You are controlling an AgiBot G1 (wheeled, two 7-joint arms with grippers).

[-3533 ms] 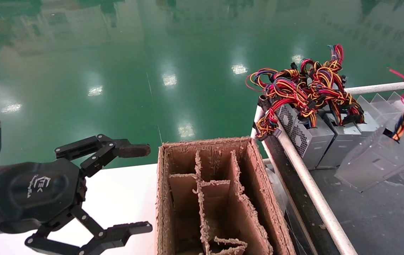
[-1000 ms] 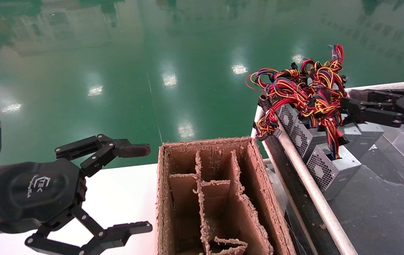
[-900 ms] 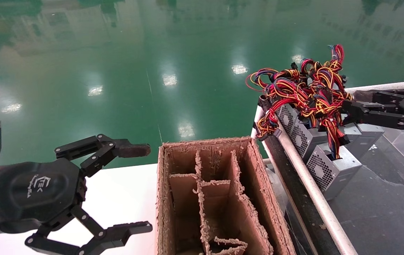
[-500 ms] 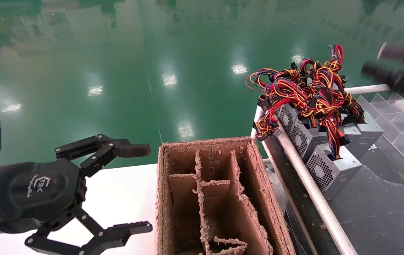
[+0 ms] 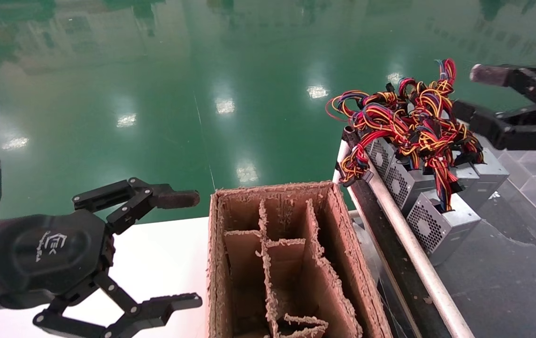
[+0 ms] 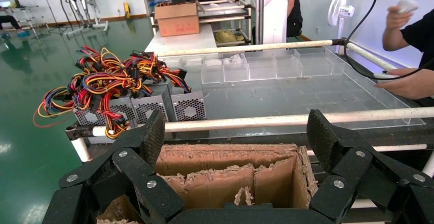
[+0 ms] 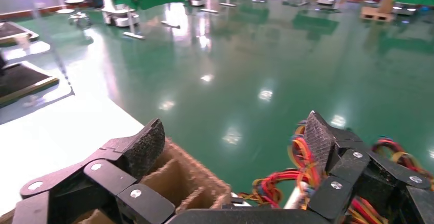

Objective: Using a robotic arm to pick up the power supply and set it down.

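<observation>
The right gripper (image 5: 477,96) hangs wide open and empty, above and just to the right of the wire bundle (image 5: 409,122). The power supply (image 5: 441,225), nearest in a row of three grey boxes, rests on the dark tray (image 5: 507,286) against the white rail (image 5: 413,256), below and apart from it. The left gripper (image 5: 181,249) sits parked, spread open, beside the cardboard box (image 5: 343,253).

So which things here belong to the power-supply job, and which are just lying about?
Job:
- power supplies with wire bundles, in a row on the right
- right gripper, open above them

Lying about:
- cardboard box with dividers
- left gripper, open, parked over the white table
- clear trays
</observation>
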